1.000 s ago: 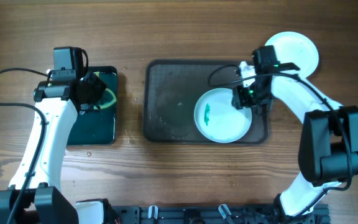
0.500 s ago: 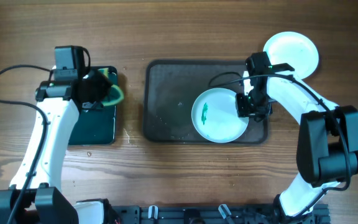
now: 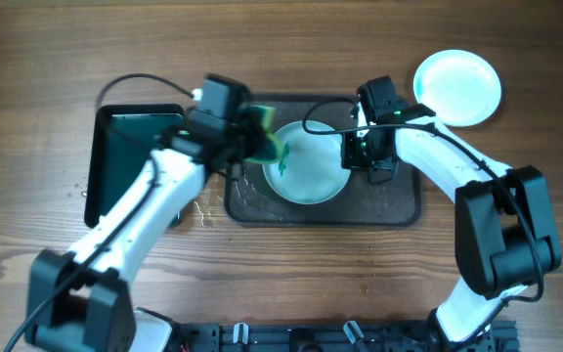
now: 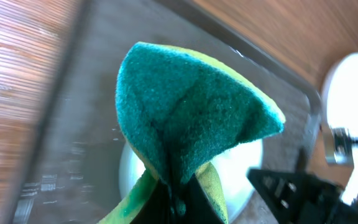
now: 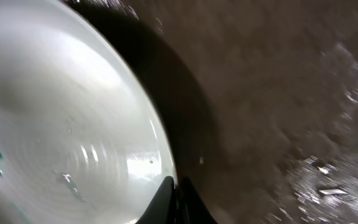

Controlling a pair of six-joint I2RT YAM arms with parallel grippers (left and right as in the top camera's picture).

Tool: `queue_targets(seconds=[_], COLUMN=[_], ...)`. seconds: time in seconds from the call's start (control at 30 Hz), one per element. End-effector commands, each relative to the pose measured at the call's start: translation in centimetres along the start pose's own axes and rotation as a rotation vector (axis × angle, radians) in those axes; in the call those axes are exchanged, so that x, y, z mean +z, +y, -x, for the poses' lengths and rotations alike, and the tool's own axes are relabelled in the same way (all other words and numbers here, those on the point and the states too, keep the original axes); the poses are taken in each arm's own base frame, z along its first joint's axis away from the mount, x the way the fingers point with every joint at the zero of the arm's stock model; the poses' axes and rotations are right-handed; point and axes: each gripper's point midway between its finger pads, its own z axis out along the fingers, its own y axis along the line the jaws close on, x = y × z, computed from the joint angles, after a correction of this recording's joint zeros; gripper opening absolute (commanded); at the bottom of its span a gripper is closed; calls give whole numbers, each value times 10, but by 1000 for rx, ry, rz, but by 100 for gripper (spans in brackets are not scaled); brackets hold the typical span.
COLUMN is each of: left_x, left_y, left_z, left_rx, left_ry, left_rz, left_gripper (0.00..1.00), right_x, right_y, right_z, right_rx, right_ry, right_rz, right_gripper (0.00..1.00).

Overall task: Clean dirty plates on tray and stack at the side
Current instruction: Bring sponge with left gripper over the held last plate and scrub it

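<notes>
Left gripper (image 4: 174, 200) is clamped narrow on a folded green sponge (image 4: 188, 118); only the finger ends are seen under the fold. In the overhead view the sponge (image 3: 270, 144) is held over the left edge of the smeared plate (image 3: 309, 171), near the green smear (image 3: 283, 162). Contact between sponge and plate can't be confirmed.

Right gripper (image 3: 359, 155) is closed on the right rim of the smeared plate; in the right wrist view the rim (image 5: 160, 155) is seen running into the pinched fingertips (image 5: 166, 194). A dark shadow is cast beside that rim on the grey tray (image 5: 278, 93), so that side appears raised off the tray floor.

The smeared plate is located in the middle of the grey tray (image 3: 399, 203). A second plate (image 3: 457, 87) is set on the table (image 3: 536, 59) past the tray's upper right corner, well apart from the smeared one; no smear is visible on it. A black tray (image 3: 130, 147) is seen left of the grey tray.
</notes>
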Motion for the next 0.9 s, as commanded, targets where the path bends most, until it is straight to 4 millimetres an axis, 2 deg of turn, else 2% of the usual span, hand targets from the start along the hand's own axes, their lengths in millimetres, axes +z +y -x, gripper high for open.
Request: queue_targets(seconds=[0.0, 0.13, 0.3, 0.6, 0.67, 0.73, 0.8, 0.87], left_x=[27, 51, 72, 104, 103, 99, 89, 76], left_y=[-23, -28, -23, 14, 20, 37, 59, 65], left_z=[-32, -46, -50, -48, -44, -33, -19, -6], left_rx=[-12, -24, -22, 13, 68, 96, 84, 67], left_ry=[67, 94, 107, 71, 67, 31, -19, -58], left_rz=[-27, -20, -6, 136, 155, 225, 318, 344], left_gripper=[4, 4, 4, 4, 4, 4, 4, 4], right_x=[-2, -2, -2, -2, -2, -2, -2, -2], right_y=[11, 13, 13, 13, 13, 13, 13, 13], right_z=[4, 8, 8, 8, 8, 8, 8, 8], right_rx=[119, 136, 132, 127, 120, 108, 103, 103], right_ry=[-26, -40, -40, -43, -43, -43, -43, -43], right_rz=[31, 39, 38, 40, 39, 39, 38, 38], right_gripper=[4, 5, 5, 4, 4, 4, 4, 4])
